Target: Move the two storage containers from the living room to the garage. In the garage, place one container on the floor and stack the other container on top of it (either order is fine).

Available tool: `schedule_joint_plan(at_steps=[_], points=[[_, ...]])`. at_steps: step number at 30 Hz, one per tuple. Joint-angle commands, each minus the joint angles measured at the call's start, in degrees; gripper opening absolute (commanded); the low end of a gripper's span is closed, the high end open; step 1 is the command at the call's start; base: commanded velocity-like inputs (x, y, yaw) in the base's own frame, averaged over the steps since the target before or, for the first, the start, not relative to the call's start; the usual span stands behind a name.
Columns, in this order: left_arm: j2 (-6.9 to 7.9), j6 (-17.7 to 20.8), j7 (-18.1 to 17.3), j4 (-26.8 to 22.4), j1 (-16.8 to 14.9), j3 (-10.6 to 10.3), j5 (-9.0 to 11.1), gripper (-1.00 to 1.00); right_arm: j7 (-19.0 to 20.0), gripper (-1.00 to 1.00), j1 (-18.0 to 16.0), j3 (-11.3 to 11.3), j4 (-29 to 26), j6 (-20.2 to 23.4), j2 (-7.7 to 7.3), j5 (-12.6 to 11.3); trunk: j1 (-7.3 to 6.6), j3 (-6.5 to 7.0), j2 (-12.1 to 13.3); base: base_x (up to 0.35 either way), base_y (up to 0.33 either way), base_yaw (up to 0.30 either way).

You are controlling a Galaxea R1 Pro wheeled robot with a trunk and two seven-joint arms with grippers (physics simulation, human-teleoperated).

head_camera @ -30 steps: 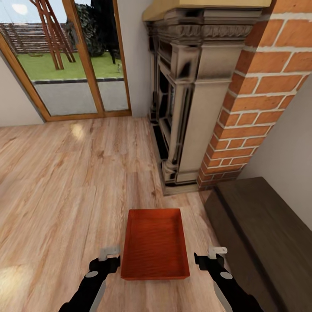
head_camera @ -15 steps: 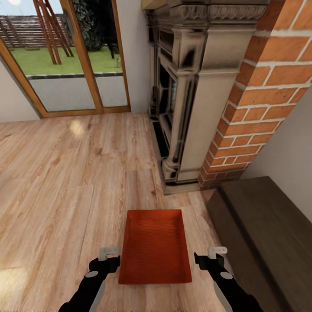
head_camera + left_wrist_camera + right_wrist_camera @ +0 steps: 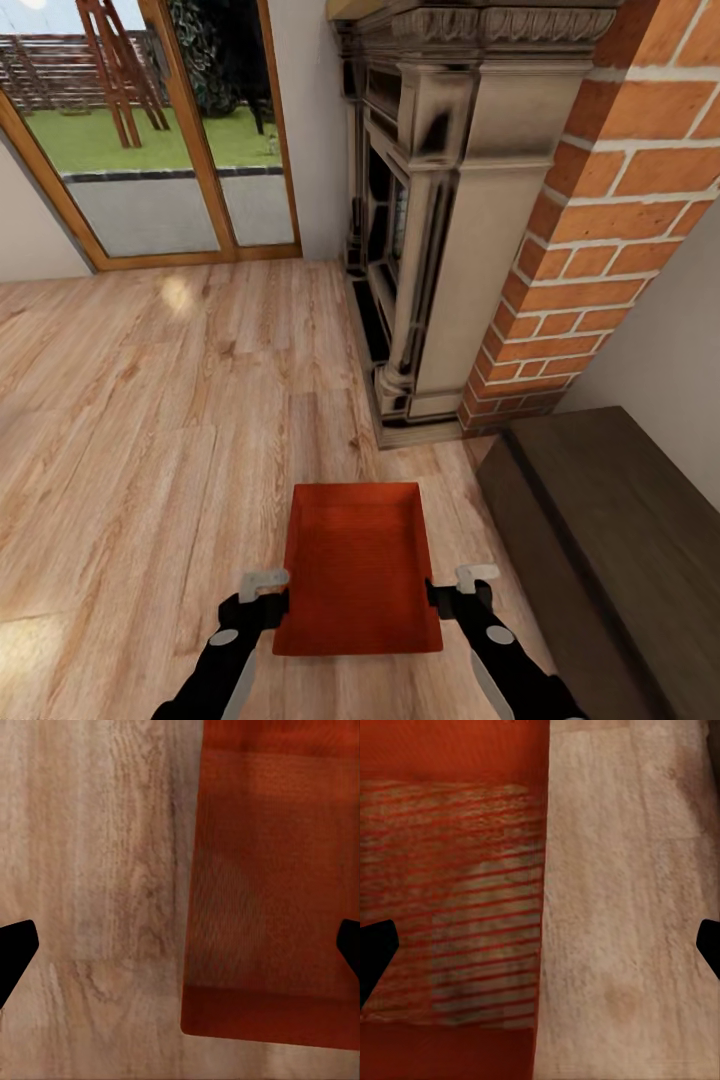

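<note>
Bin (image 3: 357, 568), orange-red, lidless, flat on the plank floor (image 3: 150, 420) in the living room, low and centred in the head view, between the two grippers. Going left to right: glass doors (image 3: 160, 140) with wood frames at the far left, lawn beyond them; then the left gripper (image 3: 264, 580), jaws wide apart, just beside the bin's left wall near the closer corner, possibly touching it, though hard to tell from the head view. Seen from the left wrist (image 3: 180, 945), one dark fingertip (image 3: 13, 949) over bare floor (image 3: 97, 892), the other over the bin's inside (image 3: 277, 892), so straddling the wall. Next the bin itself, then the right gripper (image 3: 477, 574), likewise spread open, close against the right wall. From the right wrist (image 3: 540, 952), one fingertip (image 3: 375, 952) above the ribbed bin bottom (image 3: 457, 907), the other above floor (image 3: 622, 907). Further right, ornate fireplace (image 3: 430, 220), brick chimney (image 3: 620, 200), and a dark brown bench (image 3: 610, 540) along the right wall, near the bin but apart from it.
</note>
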Motion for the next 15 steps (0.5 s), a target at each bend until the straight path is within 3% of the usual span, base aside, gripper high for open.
schedule_joint_plan(at_steps=[1,11,15], points=[[0.07,0.0,0.1,-0.1,0.0,0.1,0.0,1.00,-0.3,1.00,0.0,0.6,0.0,-0.5,-0.03,-0.3,-0.01,-0.04,0.0,0.000,0.000,0.000],[0.53,-3.2,0.1,-0.1,0.0,0.5,-0.1,1.00,-0.4,1.00,0.0,2.0,0.5,-3.7,-0.01,-0.7,-0.01,-0.04,0.0,0.000,0.000,0.000],[0.50,-3.7,0.1,-0.1,0.0,0.5,-0.1,1.00,-0.4,1.00,0.0,2.1,0.5,-5.0,-0.01,-0.8,0.87,-0.75,-1.6,0.000,0.000,0.000]])
